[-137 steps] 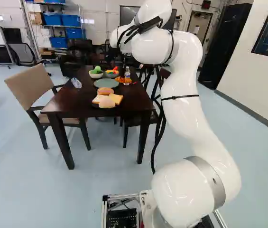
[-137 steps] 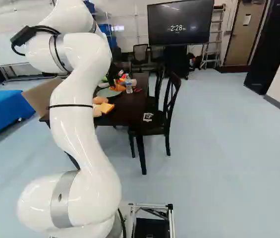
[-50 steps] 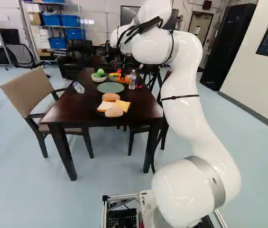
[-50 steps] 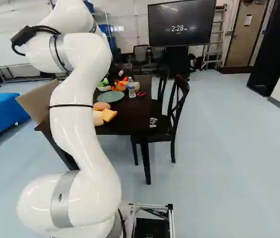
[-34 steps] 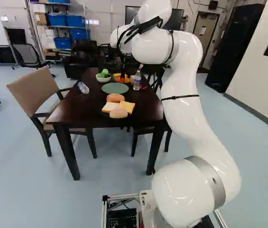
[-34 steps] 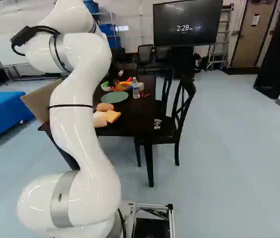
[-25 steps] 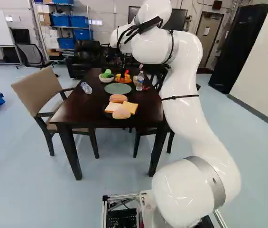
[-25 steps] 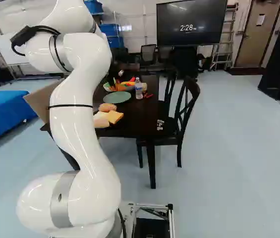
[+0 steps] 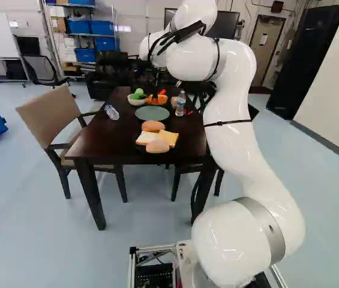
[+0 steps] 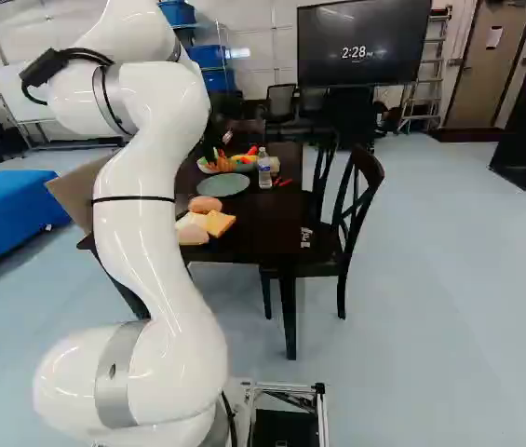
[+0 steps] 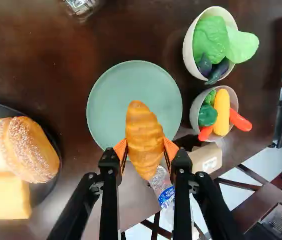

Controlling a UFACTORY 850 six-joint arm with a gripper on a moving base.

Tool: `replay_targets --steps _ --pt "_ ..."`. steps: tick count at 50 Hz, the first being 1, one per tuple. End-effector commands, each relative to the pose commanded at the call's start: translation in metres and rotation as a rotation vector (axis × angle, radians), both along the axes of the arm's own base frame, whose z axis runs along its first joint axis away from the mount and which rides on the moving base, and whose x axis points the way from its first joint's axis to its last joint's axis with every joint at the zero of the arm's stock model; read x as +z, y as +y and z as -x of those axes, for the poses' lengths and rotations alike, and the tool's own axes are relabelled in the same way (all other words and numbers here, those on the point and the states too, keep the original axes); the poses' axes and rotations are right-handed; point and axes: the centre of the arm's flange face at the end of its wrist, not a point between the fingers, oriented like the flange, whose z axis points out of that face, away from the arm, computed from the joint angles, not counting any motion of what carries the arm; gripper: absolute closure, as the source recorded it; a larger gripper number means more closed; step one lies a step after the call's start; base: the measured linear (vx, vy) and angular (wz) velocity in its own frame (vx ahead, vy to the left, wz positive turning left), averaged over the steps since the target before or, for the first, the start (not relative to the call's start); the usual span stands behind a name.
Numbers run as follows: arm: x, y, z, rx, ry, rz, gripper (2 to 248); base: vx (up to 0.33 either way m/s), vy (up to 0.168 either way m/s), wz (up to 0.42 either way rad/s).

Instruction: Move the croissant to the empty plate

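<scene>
The end effector [image 11: 145,150] is part-closed to the croissant's width, with one orange pad [image 11: 121,152] against each side. The croissant [image 11: 144,132] is between the pads, its upper end lining up with the green plate [image 11: 103,107] in the wrist view; its height above the plate cannot be told. The croissant is judged light and fairly firm, possibly a toy; its ridges should limit slipping. Grip across the thick middle, using moderate force; a hold near a tapered end could let it pivot.
</scene>
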Motion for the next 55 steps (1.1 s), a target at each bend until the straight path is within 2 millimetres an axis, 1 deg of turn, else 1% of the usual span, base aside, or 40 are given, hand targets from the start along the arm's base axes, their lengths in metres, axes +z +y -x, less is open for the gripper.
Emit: replay_targets --steps 15,40,55 --pt "0.000 0.000 0.000 0.000 0.000 0.000 135 0.035 0.024 -0.003" --pt "0.000 0.000 0.000 0.000 0.000 0.000 135 -0.001 0.000 0.000" --pt "-0.017 0.001 -0.005 0.000 0.022 0.004 135 0.000 0.000 0.000"
